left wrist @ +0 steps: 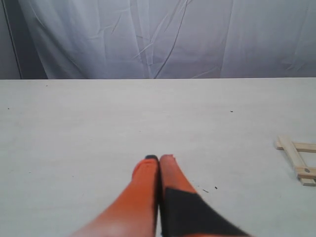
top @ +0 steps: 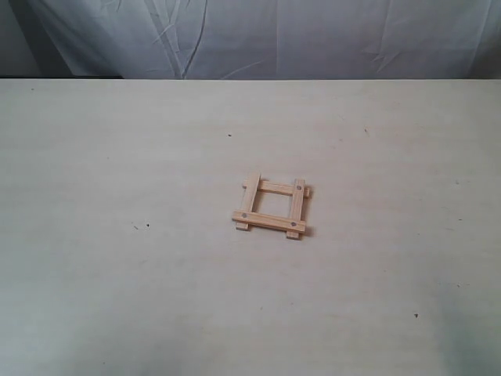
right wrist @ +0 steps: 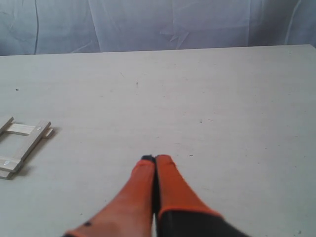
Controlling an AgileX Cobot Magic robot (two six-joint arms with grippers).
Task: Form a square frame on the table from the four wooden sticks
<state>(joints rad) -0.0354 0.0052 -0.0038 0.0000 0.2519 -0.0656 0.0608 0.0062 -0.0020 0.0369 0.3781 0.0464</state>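
Observation:
The four wooden sticks lie as a small square frame (top: 272,205) near the middle of the table (top: 117,274), ends overlapping and dark dots showing near the corners. Part of the frame (left wrist: 298,160) shows at the edge of the left wrist view, and part of the frame (right wrist: 19,147) at the edge of the right wrist view. My left gripper (left wrist: 159,158) is shut with orange fingers pressed together and nothing between them, well apart from the frame. My right gripper (right wrist: 155,158) is shut and empty too, also clear of the frame. Neither gripper appears in the exterior view.
A white cloth backdrop (top: 274,35) hangs behind the table's far edge. A few tiny dark specks (top: 146,225) dot the tabletop.

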